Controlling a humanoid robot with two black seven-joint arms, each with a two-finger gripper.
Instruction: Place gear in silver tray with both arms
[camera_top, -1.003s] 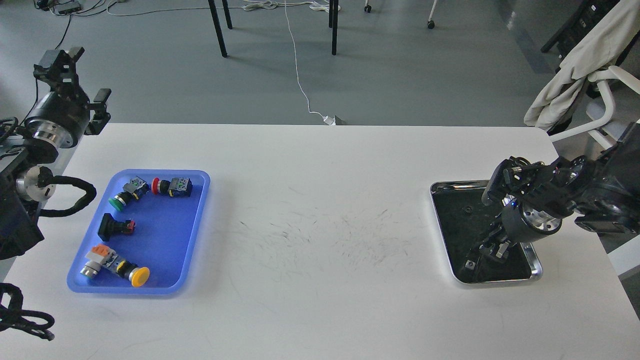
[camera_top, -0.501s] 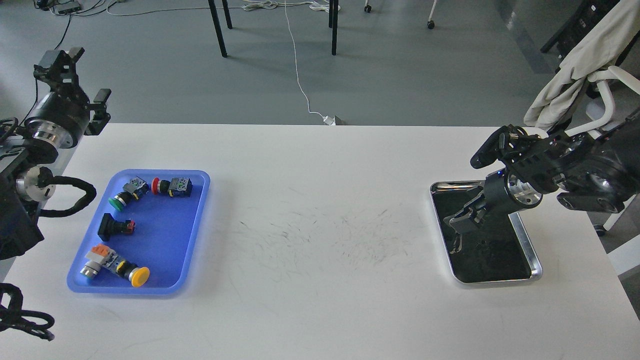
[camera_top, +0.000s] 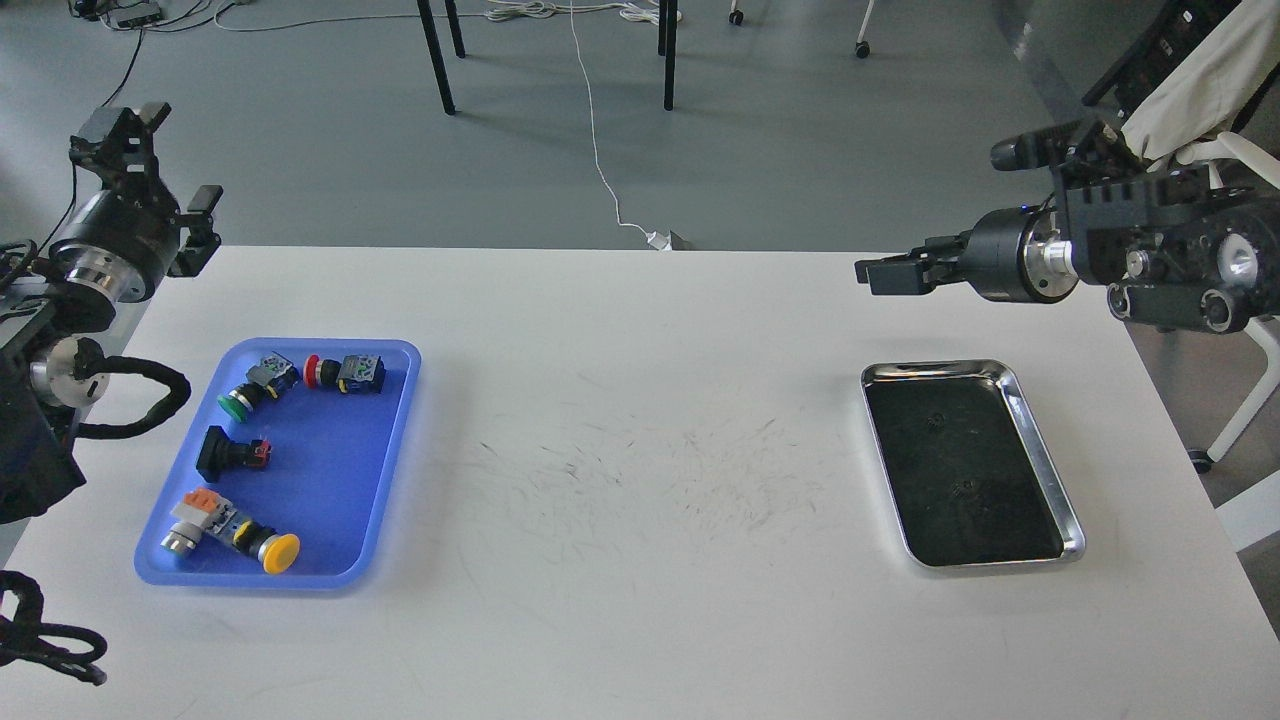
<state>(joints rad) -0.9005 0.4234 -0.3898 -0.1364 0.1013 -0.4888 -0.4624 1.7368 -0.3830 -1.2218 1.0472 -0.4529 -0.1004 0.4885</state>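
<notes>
Right tool (camera_top: 868, 275) is up in the air above the far right part of the desk (camera_top: 640, 600), pointing left. From this angle the fingers just look like one dark stub, so I honestly can't tell how far apart they are, and I can't see anything in them. Left tool (camera_top: 160, 150) is raised at the far left edge, fingers spread wide apart, nothing between them.

The silver tray (camera_top: 1040, 445) sits flat on the right side of the desk, below and nearer than the right tool, not touching it. Its dark shiny bottom has two tiny dark specks, one toward the far end (camera_top: 937, 418) and one around the middle (camera_top: 966, 487). Way too small to say what they are.

Over on the left, well apart from all that, there's a blue tray (camera_top: 390, 440) with a bunch of push-button switches: a green-capped one (camera_top: 236, 402), a red-capped one (camera_top: 318, 372), a black one (camera_top: 222, 452) and a yellow-capped one (camera_top: 278, 552).

Past the desk it's grey floor with a white cable (camera_top: 600, 170) running across it.
</notes>
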